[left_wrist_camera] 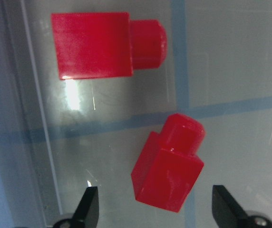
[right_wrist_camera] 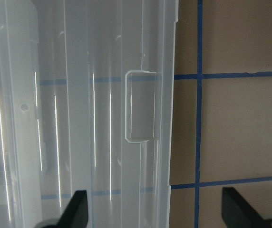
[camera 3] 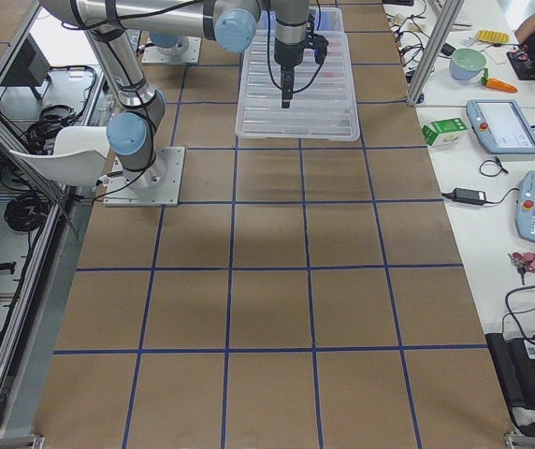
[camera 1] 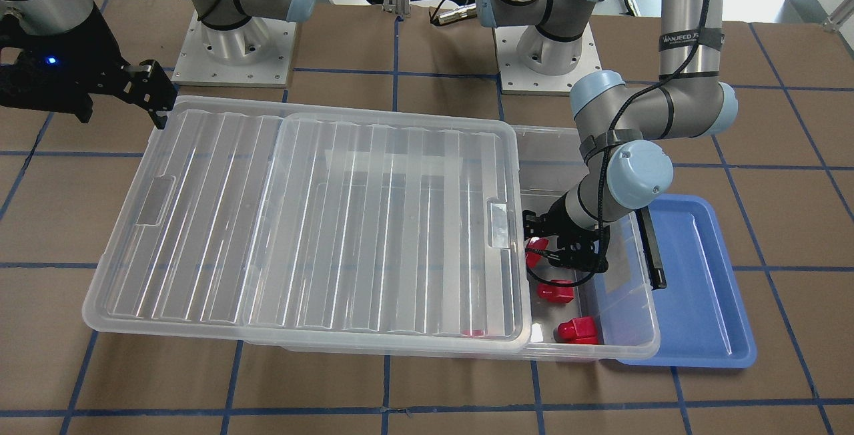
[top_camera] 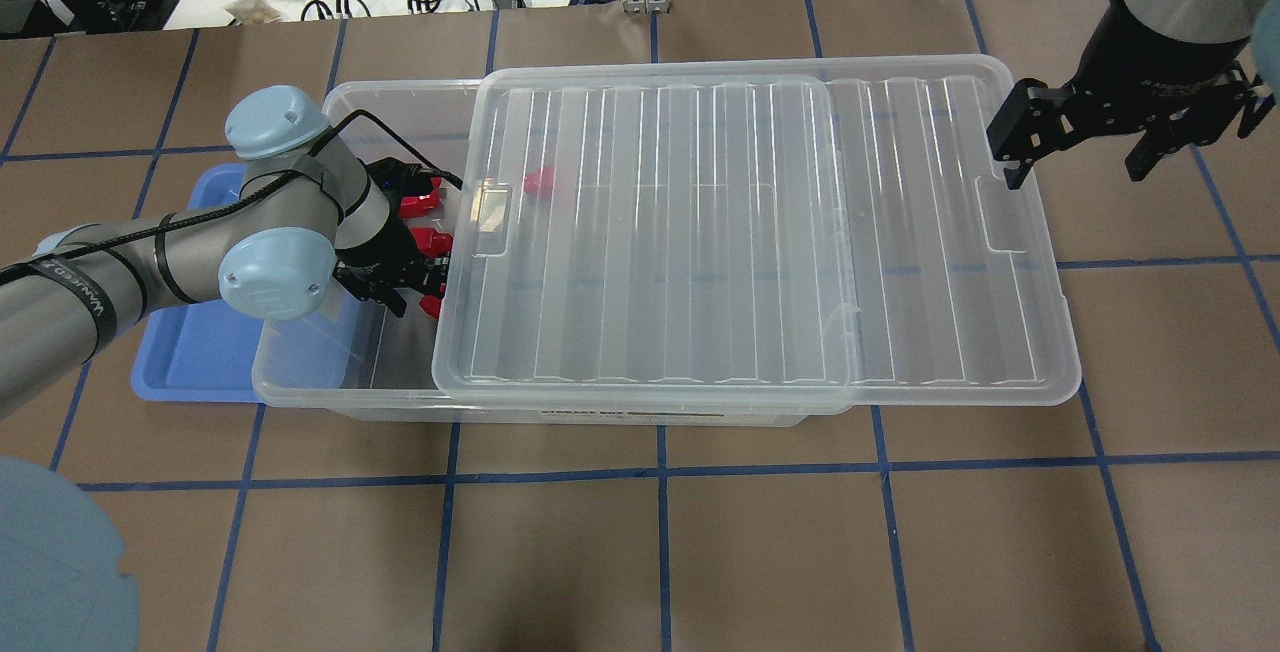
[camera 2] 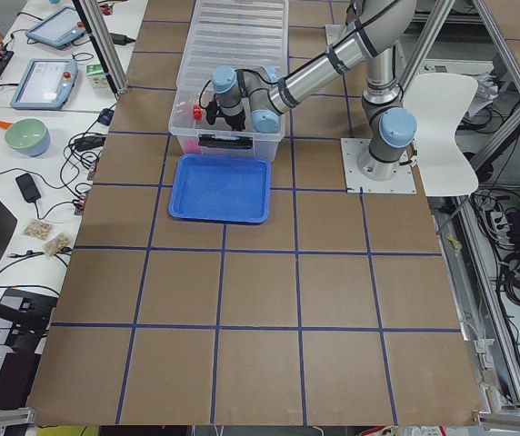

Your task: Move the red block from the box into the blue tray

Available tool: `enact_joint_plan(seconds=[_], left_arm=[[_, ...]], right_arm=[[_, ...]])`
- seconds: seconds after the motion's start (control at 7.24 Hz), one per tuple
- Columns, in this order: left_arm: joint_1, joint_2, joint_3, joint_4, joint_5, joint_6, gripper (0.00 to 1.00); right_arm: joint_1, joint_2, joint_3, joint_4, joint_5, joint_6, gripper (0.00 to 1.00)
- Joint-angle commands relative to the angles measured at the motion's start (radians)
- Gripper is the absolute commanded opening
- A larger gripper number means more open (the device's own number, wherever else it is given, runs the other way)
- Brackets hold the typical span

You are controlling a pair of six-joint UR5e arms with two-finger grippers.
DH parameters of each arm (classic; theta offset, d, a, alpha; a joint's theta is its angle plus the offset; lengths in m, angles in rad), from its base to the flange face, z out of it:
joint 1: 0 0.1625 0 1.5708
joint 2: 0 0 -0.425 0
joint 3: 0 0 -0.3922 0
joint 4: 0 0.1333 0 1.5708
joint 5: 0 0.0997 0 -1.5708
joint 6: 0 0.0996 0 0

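Note:
My left gripper (left_wrist_camera: 157, 209) is open inside the uncovered end of the clear box (camera 1: 627, 318). It hangs just above a red block (left_wrist_camera: 169, 171) that lies between its fingers without touching them. A second red block (left_wrist_camera: 102, 45) lies just beyond it. The front view shows three red blocks in the open end (camera 1: 556, 291) and another under the lid (camera 1: 475, 332). The blue tray (camera 1: 700, 288) sits right beside the box end and holds nothing. My right gripper (top_camera: 1085, 157) is open and empty above the far end of the ribbed lid (top_camera: 750, 232).
The lid is slid sideways and overhangs the box on my right. A black clip handle (camera 1: 650, 248) is on the box end by the tray. The lid edge (left_wrist_camera: 36, 118) runs close beside my left gripper.

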Motion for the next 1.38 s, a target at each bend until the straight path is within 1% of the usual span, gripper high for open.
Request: enact_joint_plan(seconds=[0.0, 0.28, 0.41, 0.55, 0.83, 1.24], left_arm=[[0.0, -0.003, 0.003, 0.006, -0.001, 0.001, 0.52], [0.0, -0.002, 0.008, 0.006, -0.003, 0.001, 0.17], [0.0, -0.002, 0.006, 0.008, -0.003, 0.0, 0.11], [0.003, 0.02, 0.014, 0.006, -0.003, 0.001, 0.09], [0.006, 0.047, 0.032, -0.002, 0.011, 0.01, 0.09], [0.001, 0.13, 0.11, -0.17, 0.008, -0.004, 0.09]], right_arm=[[0.0, -0.002, 0.001, 0.009, -0.002, 0.0, 1.0], [0.0, 0.004, 0.003, 0.006, -0.006, 0.0, 1.0], [0.0, 0.004, 0.001, 0.004, -0.006, 0.0, 1.0], [0.0, 0.004, 0.003, 0.0, -0.006, 0.0, 1.0], [0.0, 0.004, 0.003, -0.003, -0.006, 0.0, 1.0], [-0.002, 0.008, 0.003, -0.002, -0.006, 0.0, 1.0]])
